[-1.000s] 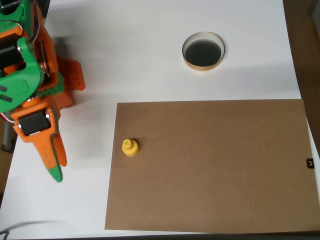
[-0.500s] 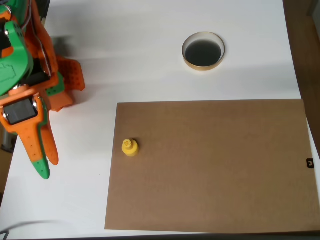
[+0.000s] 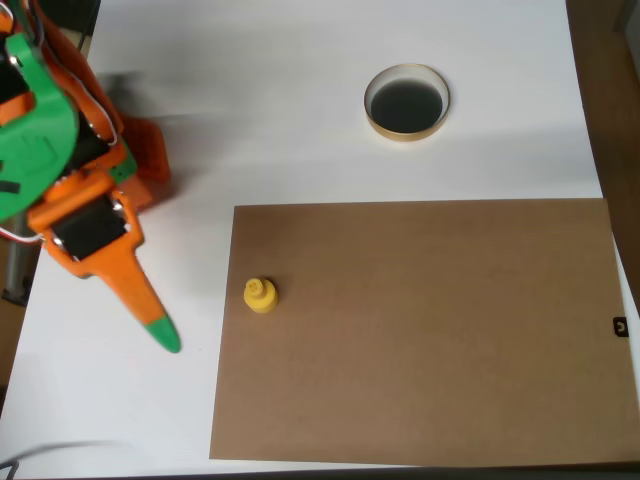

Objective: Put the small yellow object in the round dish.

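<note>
The small yellow object (image 3: pixel 260 294) stands upright near the left edge of a brown cardboard sheet (image 3: pixel 430 320). Far from it, the round dish (image 3: pixel 406 102), with a tan rim and a dark inside, rests on the white table at the upper middle. My orange and green gripper (image 3: pixel 163 336) is at the left over the white table, pointing down and to the right. Its green tip lies about a hundred pixels left of the yellow object and slightly lower. The fingers are part open, with nothing in them.
The arm's orange and green base (image 3: pixel 60 140) fills the upper left corner. The white table (image 3: pixel 270 120) ends at the right along a dark brown strip (image 3: pixel 615 100). A small black mark (image 3: pixel 620 326) sits at the cardboard's right edge.
The gripper has swung from pointing straight down to pointing down and right, and its tip has moved closer to the yellow object. The object and the dish have not moved.
</note>
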`<state>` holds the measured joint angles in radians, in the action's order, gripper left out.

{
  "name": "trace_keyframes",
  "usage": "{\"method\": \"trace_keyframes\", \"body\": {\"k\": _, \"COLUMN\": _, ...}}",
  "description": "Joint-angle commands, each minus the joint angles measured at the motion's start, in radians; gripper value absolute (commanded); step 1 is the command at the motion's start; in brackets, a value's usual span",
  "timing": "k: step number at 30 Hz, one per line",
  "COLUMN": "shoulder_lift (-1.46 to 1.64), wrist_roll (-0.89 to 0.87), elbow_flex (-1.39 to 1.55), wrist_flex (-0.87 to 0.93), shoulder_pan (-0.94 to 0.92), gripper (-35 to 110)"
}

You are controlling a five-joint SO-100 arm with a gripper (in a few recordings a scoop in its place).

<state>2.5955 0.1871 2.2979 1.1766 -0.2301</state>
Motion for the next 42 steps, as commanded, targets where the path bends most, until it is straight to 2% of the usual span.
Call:
{"method": "trace_keyframes", "body": {"k": 1, "shoulder_lift": -0.08, "wrist_roll": 0.018, "elbow_flex": -0.114, "wrist_flex": 0.026, "shoulder_pan": 0.041, "gripper": 28}}
{"method": "trace_keyframes", "body": {"k": 14, "shoulder_lift": -0.327, "wrist_roll": 0.046, "elbow_flex": -0.161, "wrist_flex": 0.141, "shoulder_pan": 0.239, "gripper": 27}}
{"method": "trace_keyframes", "body": {"k": 42, "shoulder_lift": -0.623, "wrist_roll": 0.025, "elbow_flex": -0.118, "wrist_flex": 0.028, "shoulder_pan": 0.341, "gripper": 27}}
